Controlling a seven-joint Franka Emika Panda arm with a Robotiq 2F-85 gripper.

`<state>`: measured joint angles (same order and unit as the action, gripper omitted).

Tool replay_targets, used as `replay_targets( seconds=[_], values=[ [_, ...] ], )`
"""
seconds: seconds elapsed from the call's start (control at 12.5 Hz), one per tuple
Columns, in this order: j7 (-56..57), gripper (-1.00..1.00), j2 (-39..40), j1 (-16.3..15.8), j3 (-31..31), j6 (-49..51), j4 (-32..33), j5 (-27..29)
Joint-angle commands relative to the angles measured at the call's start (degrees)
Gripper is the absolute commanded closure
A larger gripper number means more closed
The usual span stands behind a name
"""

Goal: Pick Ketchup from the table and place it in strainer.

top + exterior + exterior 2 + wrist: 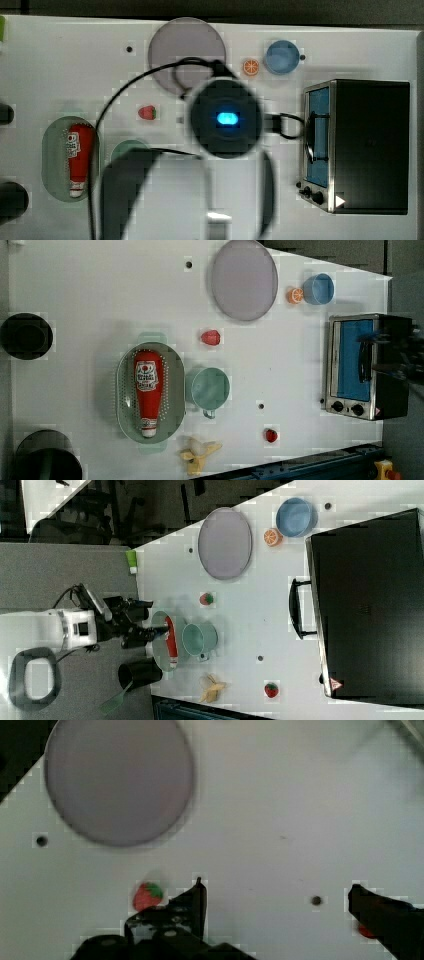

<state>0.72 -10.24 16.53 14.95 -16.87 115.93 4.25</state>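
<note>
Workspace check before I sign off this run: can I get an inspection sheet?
Surface: white table, dry, small holes.
Job's things: ketchup lies lengthwise inside the strainer.
Clutter: grey plate, blue cup, orange slice, strawberry, green cup, banana, small red fruit, toaster oven.
End effector: open, empty, above bare table near the strawberry.
Cables: black cable loops off the arm over the table.
Surroundings: black cylinders at the table edge.
</note>
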Motion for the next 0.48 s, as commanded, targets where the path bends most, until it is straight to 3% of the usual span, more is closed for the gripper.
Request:
replay_targets(
  seconds=[0.08,0.48],
  values=[
    [-1.9,-1.0,-2.4,-1.1,-0.4,10.5,-5.9,1.7],
    [-2.1,-1.0,-1.9,-1.0,-0.5,15.6,-9.7,1.7]
  ],
)
